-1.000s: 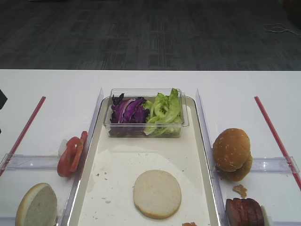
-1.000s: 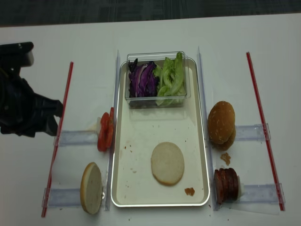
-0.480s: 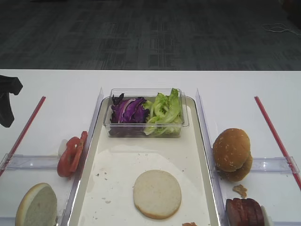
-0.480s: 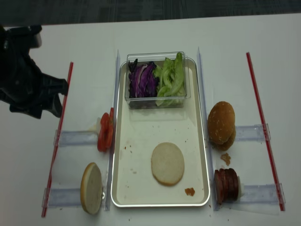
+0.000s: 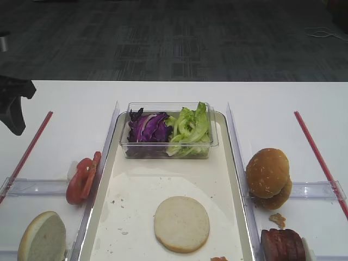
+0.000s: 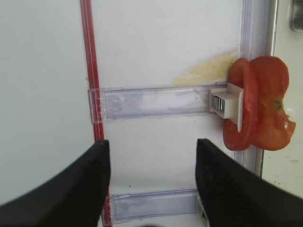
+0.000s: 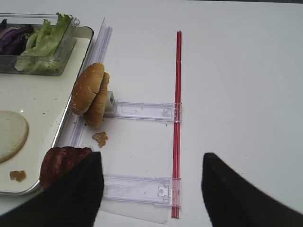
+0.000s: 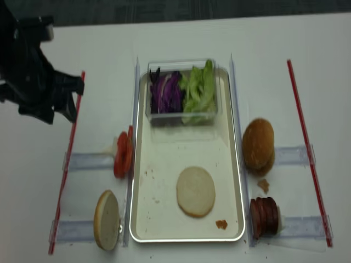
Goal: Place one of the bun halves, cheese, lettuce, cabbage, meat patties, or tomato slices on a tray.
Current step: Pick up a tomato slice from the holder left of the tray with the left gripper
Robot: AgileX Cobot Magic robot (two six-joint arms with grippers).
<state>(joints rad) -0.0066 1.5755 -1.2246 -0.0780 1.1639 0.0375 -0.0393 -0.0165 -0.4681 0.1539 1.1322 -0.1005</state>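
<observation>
A pale bun half lies flat on the cream tray. At the tray's far end, a clear box holds purple cabbage and green lettuce. Tomato slices stand on edge just left of the tray, with another bun half nearer me. Seeded bun domes and meat patties stand right of the tray. My left gripper hangs open and empty, left of the tomato slices. The right gripper is open and empty held high and back from the patties. No cheese is in view.
Red strips run down both sides of the white table. Clear plastic rails hold the food upright. A crumb lies by the domes and another sits on the tray's near right corner.
My left arm has moved from the table's left edge toward the far side and slightly right, coming over the left red strip. The food and the tray have not moved.
</observation>
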